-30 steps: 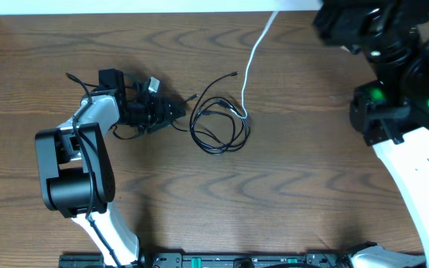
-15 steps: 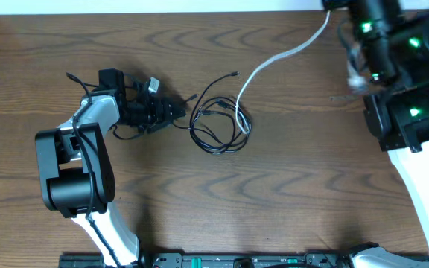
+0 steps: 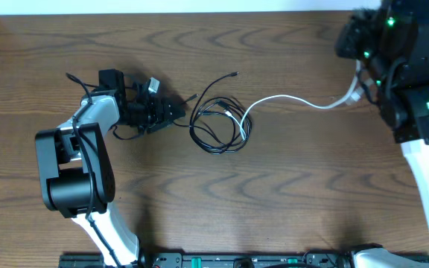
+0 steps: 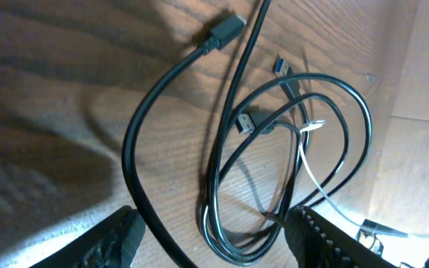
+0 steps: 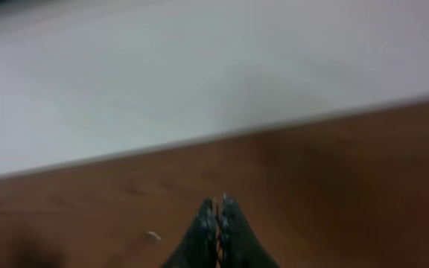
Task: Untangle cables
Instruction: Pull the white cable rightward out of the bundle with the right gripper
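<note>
Two black cables point(image 3: 214, 128) lie coiled together at the table's middle; their loops and plugs fill the left wrist view point(image 4: 222, 171). The white cable point(image 3: 289, 100) point(image 3: 356, 91) runs from the coil rightward to my right gripper, which is shut on its far end. A thin part of it shows in the left wrist view point(image 4: 304, 160), still threaded through the black loops. In the right wrist view the jaws point(image 5: 220, 205) are pressed together above the wood, and the cable is hidden there. My left gripper point(image 3: 180, 109) is open just left of the coil, one black strand between its fingers point(image 4: 214, 246).
The left arm's base point(image 3: 156, 260) stands at the front left, with its own thicker wires point(image 3: 80, 83) behind it. The right arm point(image 3: 423, 141) fills the right edge. The table's far edge point(image 3: 162, 13) meets a white surface.
My right gripper swung from the far edge toward the right and nearer, drawing the white cable out sideways from the coil. The left arm and black cables stayed put.
</note>
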{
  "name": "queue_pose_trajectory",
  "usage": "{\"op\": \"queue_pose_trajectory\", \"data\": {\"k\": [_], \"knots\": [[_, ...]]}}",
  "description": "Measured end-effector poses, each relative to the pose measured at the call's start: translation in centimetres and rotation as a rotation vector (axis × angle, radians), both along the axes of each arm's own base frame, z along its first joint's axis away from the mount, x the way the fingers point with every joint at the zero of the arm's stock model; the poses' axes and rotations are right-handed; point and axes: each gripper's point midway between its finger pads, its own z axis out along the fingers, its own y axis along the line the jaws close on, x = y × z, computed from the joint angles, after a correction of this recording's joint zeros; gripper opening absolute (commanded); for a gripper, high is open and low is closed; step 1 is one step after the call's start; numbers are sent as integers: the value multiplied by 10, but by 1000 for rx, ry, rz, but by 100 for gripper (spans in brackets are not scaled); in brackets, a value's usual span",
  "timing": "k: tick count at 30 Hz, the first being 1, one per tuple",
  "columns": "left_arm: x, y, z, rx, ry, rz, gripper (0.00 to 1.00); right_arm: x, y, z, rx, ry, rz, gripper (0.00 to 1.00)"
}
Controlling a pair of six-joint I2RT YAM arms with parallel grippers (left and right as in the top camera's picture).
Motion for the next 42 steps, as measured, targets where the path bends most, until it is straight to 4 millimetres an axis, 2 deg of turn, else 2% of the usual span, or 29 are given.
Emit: {"op": "queue_pose_trajectory", "data": {"k": [7,13,16,19,23,29,30,31,33,37,38,42], "knots": [[0,0,0,0,-1,0,65,-24,-95,-41,-45,195,-243,1],[0,0,0,0,1,0,65,-39,-142,-83,-43,370,-363,1],[0,0,0,0,0,0,65,-37,-165,-120,-25,492,-408,1],[0,0,0,0,0,0,65,-32,-177,-159,8,606,-417,1],[0,0,0,0,1,0,65,-25,-176,-206,59,736,-370,1],[0,0,0,0,2,0,65,-17,-164,-250,125,842,-297,1],[0,0,0,0,2,0,65,-16,-163,-254,131,851,-292,7],[0,0,0,-1,2,0,65,-15,-162,-260,137,862,-286,17],[0,0,0,-1,2,0,65,-14,-161,-267,142,877,-278,51],[0,0,0,-1,2,0,66,-13,-159,-278,150,902,-264,93],[0,0,0,0,2,0,65,-13,-158,-279,156,903,-260,99],[0,0,0,0,2,0,65,-11,-152,-279,179,900,-236,99]]}}
